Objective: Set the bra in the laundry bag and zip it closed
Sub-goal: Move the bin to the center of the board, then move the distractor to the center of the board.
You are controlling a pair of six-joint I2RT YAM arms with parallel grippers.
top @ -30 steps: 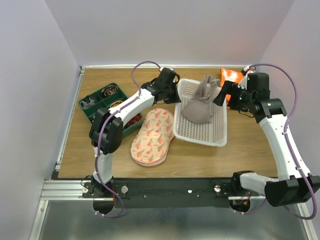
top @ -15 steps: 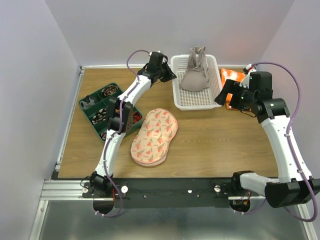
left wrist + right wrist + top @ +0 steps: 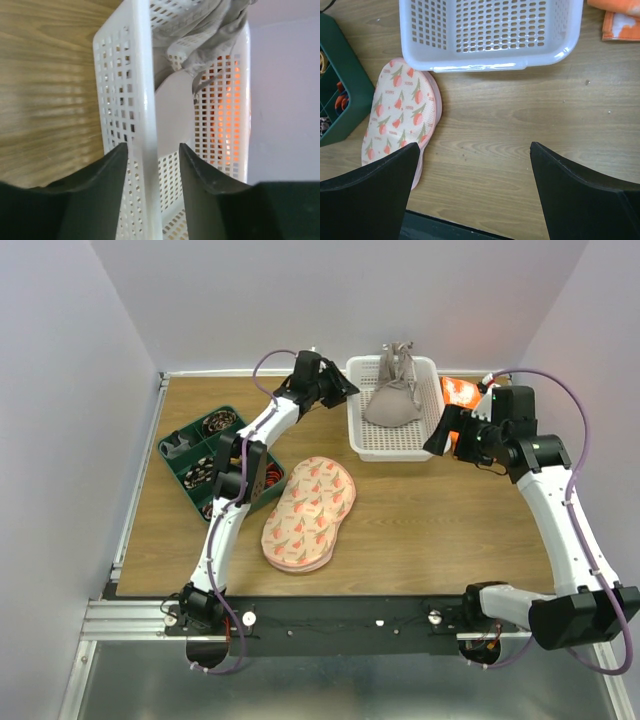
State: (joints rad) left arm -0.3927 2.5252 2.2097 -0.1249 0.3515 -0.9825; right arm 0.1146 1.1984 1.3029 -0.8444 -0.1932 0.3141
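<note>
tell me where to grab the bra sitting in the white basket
Grip the bunched peak of the bra, where fabric and straps stand up above the cups, coming straight down from above. The white basket walls it in on every side, so a sideways approach would likely hit the rim.

We judge this a robot test cell. Plain white walls point(image 3: 60, 440) box in a wooden table point(image 3: 450, 540) on a metal frame point(image 3: 130, 618).

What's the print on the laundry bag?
Pale pink laundry bag with red-orange and green tulip motifs; clearest in right wrist view.
</note>
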